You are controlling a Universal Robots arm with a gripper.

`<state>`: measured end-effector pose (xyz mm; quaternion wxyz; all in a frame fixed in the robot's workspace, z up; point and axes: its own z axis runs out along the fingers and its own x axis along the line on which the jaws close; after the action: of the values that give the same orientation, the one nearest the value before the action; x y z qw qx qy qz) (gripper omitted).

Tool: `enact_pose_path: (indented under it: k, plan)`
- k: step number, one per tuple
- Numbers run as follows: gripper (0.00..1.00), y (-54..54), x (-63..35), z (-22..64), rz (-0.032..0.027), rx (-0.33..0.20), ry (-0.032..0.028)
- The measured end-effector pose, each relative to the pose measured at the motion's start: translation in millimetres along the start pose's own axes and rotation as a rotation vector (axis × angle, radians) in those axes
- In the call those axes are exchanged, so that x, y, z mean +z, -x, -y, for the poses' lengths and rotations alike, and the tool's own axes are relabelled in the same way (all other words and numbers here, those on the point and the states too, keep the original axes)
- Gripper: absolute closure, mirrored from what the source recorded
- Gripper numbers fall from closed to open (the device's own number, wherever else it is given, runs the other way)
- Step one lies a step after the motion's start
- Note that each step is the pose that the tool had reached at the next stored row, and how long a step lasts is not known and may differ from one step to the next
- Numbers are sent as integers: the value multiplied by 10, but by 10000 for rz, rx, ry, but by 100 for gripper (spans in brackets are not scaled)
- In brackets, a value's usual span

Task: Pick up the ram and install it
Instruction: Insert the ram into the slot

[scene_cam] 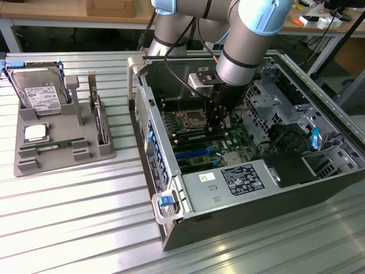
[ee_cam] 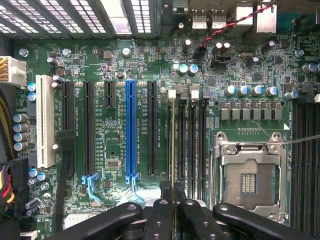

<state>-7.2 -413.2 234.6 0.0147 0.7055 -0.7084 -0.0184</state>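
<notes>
Gripper [ee_cam: 172, 217] fingers pinch the ram [ee_cam: 173, 150] edge-on above the memory slots [ee_cam: 187, 145].
Slight misalignment can jam it beside the slot.

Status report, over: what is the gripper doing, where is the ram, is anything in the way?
Gripper shut on ram, inside the open computer case. Ram held edge-on over the memory slots beside the empty CPU socket. Nothing seen in the way.

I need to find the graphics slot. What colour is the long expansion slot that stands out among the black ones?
Blue slot, clearest in the wrist view.
</notes>
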Motion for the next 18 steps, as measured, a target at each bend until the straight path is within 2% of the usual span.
enact_pose_path:
  k: [18]
  plan:
    - [88,0,27,2,3,-167,9]
